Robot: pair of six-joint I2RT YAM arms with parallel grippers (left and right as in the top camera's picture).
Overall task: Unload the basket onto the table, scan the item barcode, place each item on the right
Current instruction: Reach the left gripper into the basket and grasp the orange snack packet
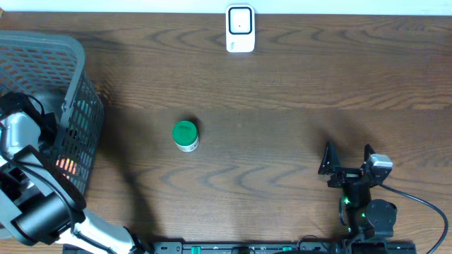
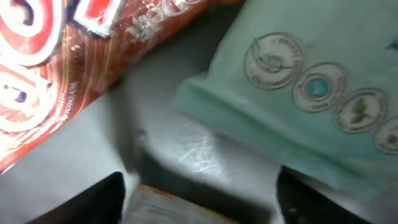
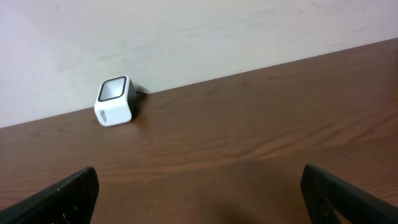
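Green-lidded round container (image 1: pixel 185 135) stands at centre; white box-shaped scanner (image 1: pixel 240 29) at far edge; grey plastic mesh basket (image 1: pixel 78 63), red-orange and pale green packets inside, at left.

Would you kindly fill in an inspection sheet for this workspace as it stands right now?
Surface: brown wooden table.
Job's things: white scanner at the far edge; green-lidded tub mid-table; red-orange packet and pale green packet lying in the grey basket.
Clutter: nothing seen.
Grippers: left gripper down inside the basket, fingers apart above the packets; right gripper open and empty, raised at the front right.
Cables: black cable looping from the right arm.
Surroundings: pale wall behind the scanner.
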